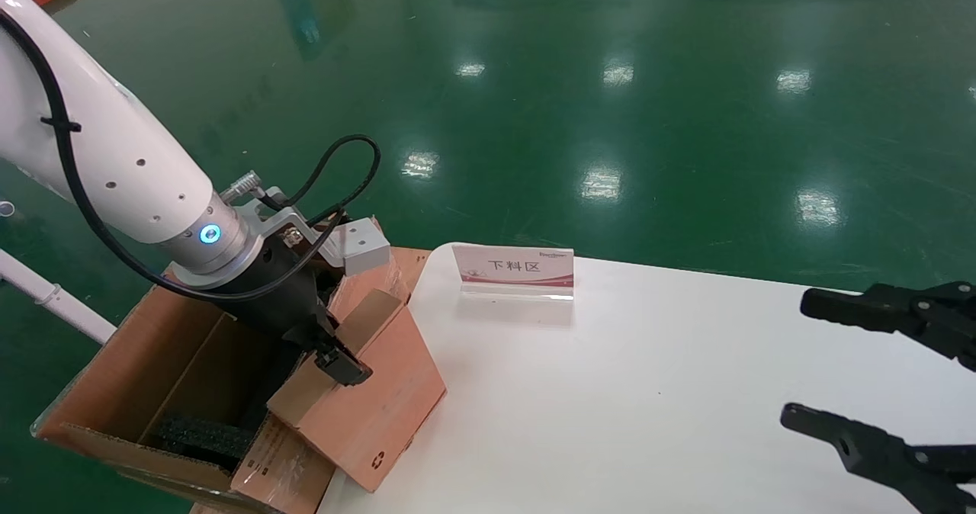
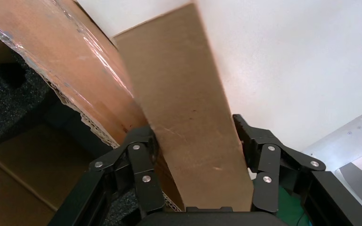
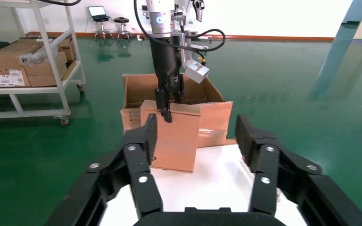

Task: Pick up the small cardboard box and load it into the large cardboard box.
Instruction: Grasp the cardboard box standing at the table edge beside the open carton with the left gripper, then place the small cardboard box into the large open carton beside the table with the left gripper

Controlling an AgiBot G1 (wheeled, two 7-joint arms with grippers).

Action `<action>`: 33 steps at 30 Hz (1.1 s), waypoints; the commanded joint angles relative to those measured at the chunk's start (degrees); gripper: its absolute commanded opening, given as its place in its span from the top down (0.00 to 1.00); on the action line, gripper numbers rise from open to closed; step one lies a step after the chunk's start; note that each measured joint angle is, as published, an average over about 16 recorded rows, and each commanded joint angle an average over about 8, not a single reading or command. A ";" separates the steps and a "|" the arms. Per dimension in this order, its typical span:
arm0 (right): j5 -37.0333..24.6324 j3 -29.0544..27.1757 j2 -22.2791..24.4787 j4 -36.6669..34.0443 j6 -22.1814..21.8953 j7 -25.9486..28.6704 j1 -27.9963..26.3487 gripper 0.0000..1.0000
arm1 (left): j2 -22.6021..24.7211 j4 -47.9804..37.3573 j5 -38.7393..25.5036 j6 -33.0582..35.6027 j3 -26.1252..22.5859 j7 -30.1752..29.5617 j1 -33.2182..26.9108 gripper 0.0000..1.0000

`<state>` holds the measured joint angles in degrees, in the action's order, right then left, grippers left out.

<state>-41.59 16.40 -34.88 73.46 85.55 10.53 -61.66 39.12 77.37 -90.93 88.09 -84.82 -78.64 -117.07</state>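
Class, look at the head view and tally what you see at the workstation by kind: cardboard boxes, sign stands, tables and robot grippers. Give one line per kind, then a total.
Cardboard boxes: 2, the small cardboard box and the large cardboard box
Sign stands: 1, the sign stand
Tables: 1, the white table
Grippers: 2, the left gripper and the right gripper
Total: 6

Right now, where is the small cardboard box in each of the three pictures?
Head view: the small cardboard box is lower left, tilted over the table edge, with the left gripper closing on it.
Left wrist view: it fills the middle, between the black fingers.
Right wrist view: centre, standing at the table's far end.
Shared landmark: the large cardboard box, right beside it everywhere.
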 commanded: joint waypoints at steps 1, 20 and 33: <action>0.00 0.00 0.00 0.00 0.00 0.00 0.00 1.00 | 0.00 0.00 -0.01 0.01 0.01 0.01 0.01 1.00; 0.01 0.04 0.00 -0.05 0.01 -0.03 -0.03 1.00 | -1.12 -5.42 5.29 -3.28 5.49 3.88 -5.63 1.00; 0.05 0.09 0.02 -0.05 0.00 -0.06 -0.05 0.44 | -0.19 -19.32 4.18 0.15 10.13 14.93 -19.25 1.00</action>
<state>-41.55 16.49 -34.86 73.40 85.54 10.47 -61.71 38.94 58.54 -86.73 88.22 -75.88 -64.15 -136.12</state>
